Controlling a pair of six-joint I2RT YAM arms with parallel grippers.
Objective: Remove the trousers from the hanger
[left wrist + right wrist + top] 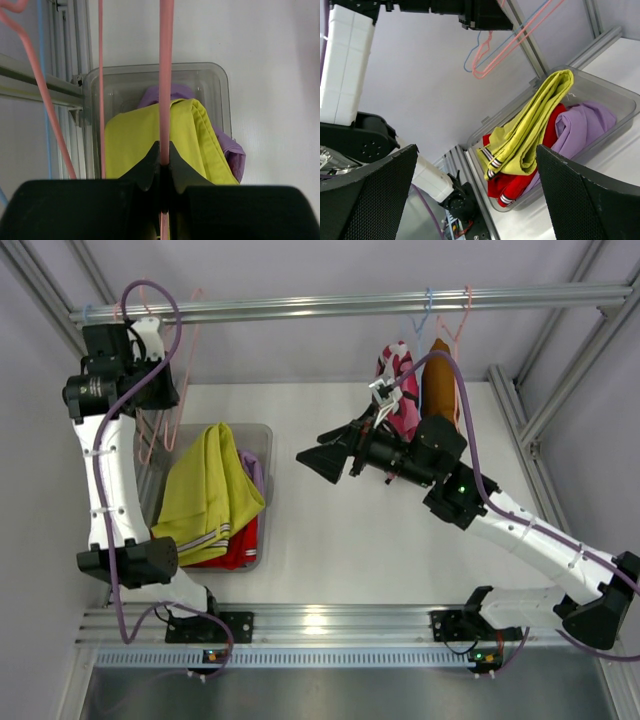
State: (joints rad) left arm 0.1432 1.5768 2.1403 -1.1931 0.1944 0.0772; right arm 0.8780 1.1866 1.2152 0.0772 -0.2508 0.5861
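Yellow-green trousers (pixel 205 490) with striped hems lie on top in a clear bin (pixel 262 435), over red trousers (pixel 235 550) and lilac trousers (pixel 252 468). My left gripper (pixel 168 390) is up by the rail at the far left, shut on a bare pink hanger (pixel 185 370). The left wrist view shows the hanger wire (pixel 165 75) pinched between the jaws of the gripper (pixel 164 152), above the yellow-green trousers (pixel 135 145). My right gripper (pixel 320 462) hangs open and empty over mid-table, facing the bin. In its wrist view the gripper (pixel 476 150) frames the trousers (pixel 535 120).
On the right of the rail (pixel 350 305) hang a pink-and-white patterned garment (pixel 400 380) and a brown one (pixel 440 380) on hangers. More pink and blue hangers (pixel 485 55) hang near my left arm. Metal frame posts (pixel 570 380) stand at the table's right side.
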